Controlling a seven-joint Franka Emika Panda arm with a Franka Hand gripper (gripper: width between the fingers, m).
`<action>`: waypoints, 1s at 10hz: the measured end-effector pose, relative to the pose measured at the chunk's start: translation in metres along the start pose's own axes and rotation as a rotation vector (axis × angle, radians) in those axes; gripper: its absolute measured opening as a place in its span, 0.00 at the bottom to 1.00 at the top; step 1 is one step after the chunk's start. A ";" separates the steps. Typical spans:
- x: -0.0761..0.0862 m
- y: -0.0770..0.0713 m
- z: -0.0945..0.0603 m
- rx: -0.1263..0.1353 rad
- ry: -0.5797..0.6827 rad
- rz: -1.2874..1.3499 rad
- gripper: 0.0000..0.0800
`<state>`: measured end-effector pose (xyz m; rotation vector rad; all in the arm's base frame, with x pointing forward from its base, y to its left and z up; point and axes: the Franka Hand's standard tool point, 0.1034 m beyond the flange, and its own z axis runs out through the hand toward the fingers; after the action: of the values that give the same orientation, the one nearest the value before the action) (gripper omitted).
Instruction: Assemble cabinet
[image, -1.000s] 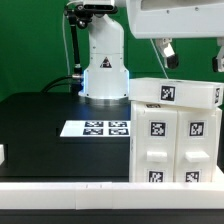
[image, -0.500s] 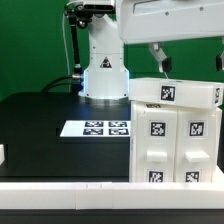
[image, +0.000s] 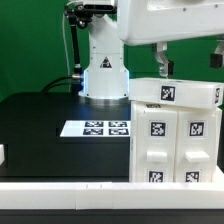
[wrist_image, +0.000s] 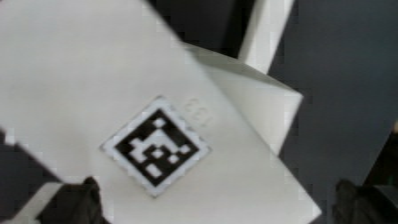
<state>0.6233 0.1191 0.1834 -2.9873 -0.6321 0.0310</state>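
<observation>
The cabinet (image: 172, 135) is a big white box at the exterior view's right. Tagged door panels are on its front and a tagged top slab (image: 175, 92) lies on it. My gripper (image: 187, 62) hangs just above the top slab, open and empty, with one dark finger (image: 160, 62) over the slab's edge toward the exterior view's left. In the wrist view the white slab and its tag (wrist_image: 160, 146) fill the picture. My gripper (wrist_image: 217, 210) shows both dark fingertips (wrist_image: 68, 205) wide apart over the slab.
The marker board (image: 97, 128) lies flat on the black table before the robot base (image: 104, 70). A small white part (image: 2, 155) sits at the exterior view's left edge. A white rail (image: 70, 195) runs along the table's front.
The gripper has turned in place, keeping the open fingers over the cabinet's top. The cabinet has not moved.
</observation>
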 end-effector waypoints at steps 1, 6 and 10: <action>0.000 0.001 0.000 0.000 0.000 -0.064 0.81; 0.001 0.015 0.010 -0.112 0.013 -0.577 0.81; -0.005 0.015 0.018 -0.102 0.003 -0.467 0.81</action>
<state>0.6242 0.1051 0.1642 -2.8475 -1.3463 -0.0386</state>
